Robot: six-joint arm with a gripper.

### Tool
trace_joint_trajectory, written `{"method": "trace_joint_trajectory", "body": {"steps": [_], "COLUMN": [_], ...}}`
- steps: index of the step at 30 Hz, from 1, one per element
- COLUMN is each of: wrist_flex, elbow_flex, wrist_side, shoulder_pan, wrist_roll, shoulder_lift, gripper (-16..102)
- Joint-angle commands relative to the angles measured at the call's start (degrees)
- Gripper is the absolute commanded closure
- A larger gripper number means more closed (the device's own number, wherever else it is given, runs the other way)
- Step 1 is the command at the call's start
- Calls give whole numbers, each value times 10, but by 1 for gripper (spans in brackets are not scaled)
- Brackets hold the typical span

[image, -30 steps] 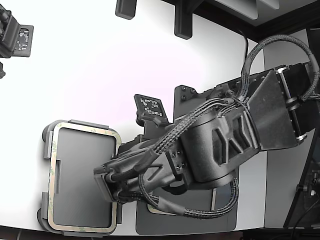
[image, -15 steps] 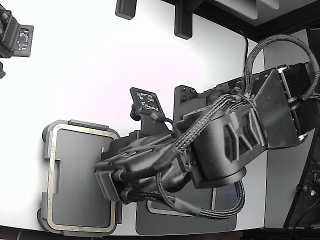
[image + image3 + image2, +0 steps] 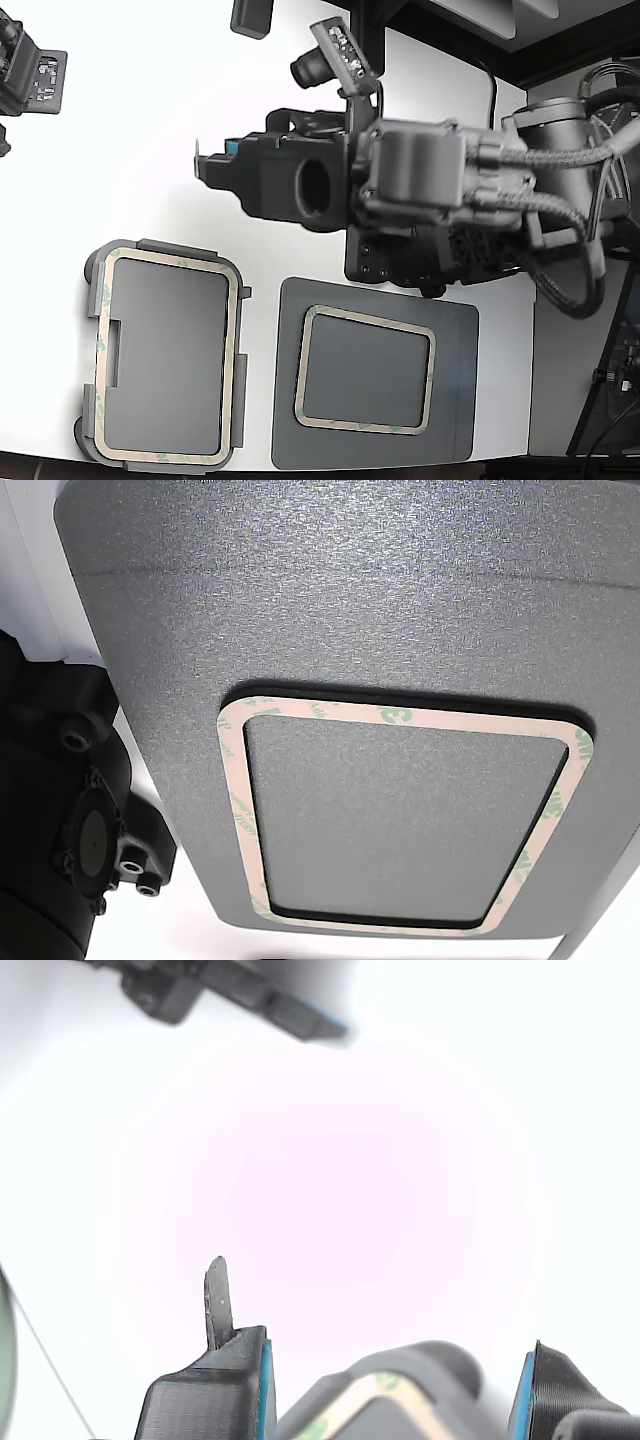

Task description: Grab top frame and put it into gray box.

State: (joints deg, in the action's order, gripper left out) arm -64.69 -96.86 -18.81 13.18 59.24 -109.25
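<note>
Beige-tan top frame (image 3: 168,359) lies in the gray box (image 3: 93,300), well apart from the empty, parted gripper (image 3: 207,169).

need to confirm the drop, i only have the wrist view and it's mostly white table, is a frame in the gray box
Observer: Yes. In the exterior view a top frame lies flat inside the gray box.
Operator: any frame left on the mat
Observer: One more frame lies on the dark mat, at the exterior view's right of the box.
Operator: where's my gripper
Observer: The gripper is above bare white table, apart from both frames, holding nothing.
</note>
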Motion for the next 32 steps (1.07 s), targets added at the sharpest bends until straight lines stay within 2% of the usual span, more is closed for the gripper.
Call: {"method": "trace_joint_trajectory", "body": {"steps": [1,3,7,16,19,32], "wrist_flex": [62,76,114,102,93,95], "elbow_flex": [-135,-201,-334,-520,-542,-543], "wrist_side": [62,99,142,143,168,160], "shoulder_pan": [-75,-116,-163,-176,-175,-175], "wrist_roll": [-383,-432,-492,-519,-539,-533], "shoulder_lift": [-157,-216,-335,-531,-599,-600], "gripper": [-14,-14,-14,-14,-14,-14]}}
